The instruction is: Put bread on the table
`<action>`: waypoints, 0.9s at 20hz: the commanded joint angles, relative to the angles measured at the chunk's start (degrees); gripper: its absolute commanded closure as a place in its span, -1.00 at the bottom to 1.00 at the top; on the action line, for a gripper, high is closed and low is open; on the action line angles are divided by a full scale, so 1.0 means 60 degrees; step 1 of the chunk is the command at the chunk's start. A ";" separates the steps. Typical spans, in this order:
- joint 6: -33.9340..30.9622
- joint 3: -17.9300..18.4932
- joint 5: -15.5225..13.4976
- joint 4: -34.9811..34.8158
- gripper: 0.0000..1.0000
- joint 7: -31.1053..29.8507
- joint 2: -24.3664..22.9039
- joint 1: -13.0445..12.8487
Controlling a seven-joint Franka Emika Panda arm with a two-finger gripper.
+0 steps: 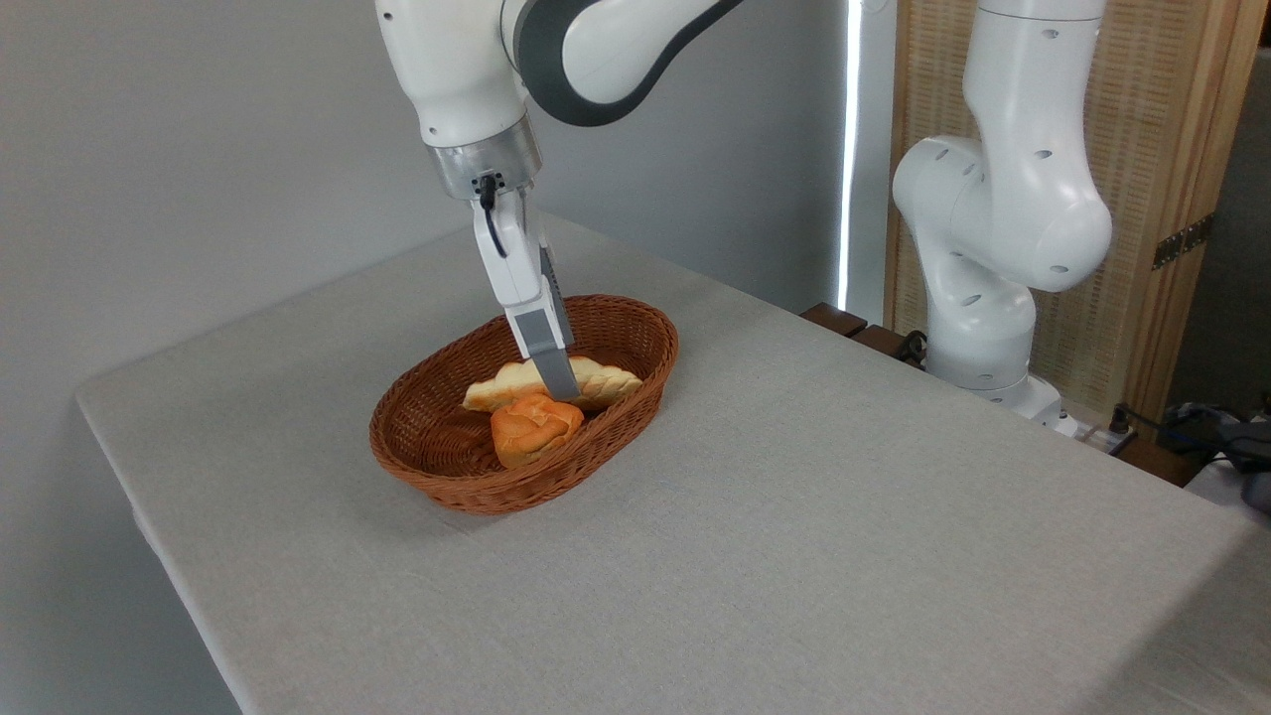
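The bread (pixel 606 379), a long pale braided loaf, lies in the brown wicker basket (pixel 635 328) on the cloth-covered table (pixel 794 516). My gripper (pixel 561 389) reaches down into the basket from above. Its near grey finger (pixel 548 356) stands across the middle of the loaf's front side, and the other finger is mostly hidden behind it. The jaws appear to straddle the loaf, but the view does not show whether they press on it. The loaf's middle is covered by the finger.
A small round orange bun (pixel 531 427) sits in the basket just in front of the loaf, touching it. The arm's white base (pixel 983 328) stands at the table's far right edge. A wooden screen (pixel 1172 149) is behind it.
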 commanded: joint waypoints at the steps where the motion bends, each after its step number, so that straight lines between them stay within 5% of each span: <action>1: -0.0175 0.0087 -0.0166 -0.0061 -1.00 0.0235 0.0167 -0.0429; 8: -0.0044 0.0058 -0.0166 -0.0266 -0.98 0.0075 0.0372 -0.0825; 11: -0.0028 -0.0103 -0.0093 -0.0266 -0.02 0.0030 0.0372 -0.0810; 14: -0.0028 -0.0103 -0.0049 -0.0266 0.46 0.0044 0.0372 -0.0781; 18: -0.0014 -0.0089 -0.0049 -0.0251 0.52 0.0045 0.0373 -0.0722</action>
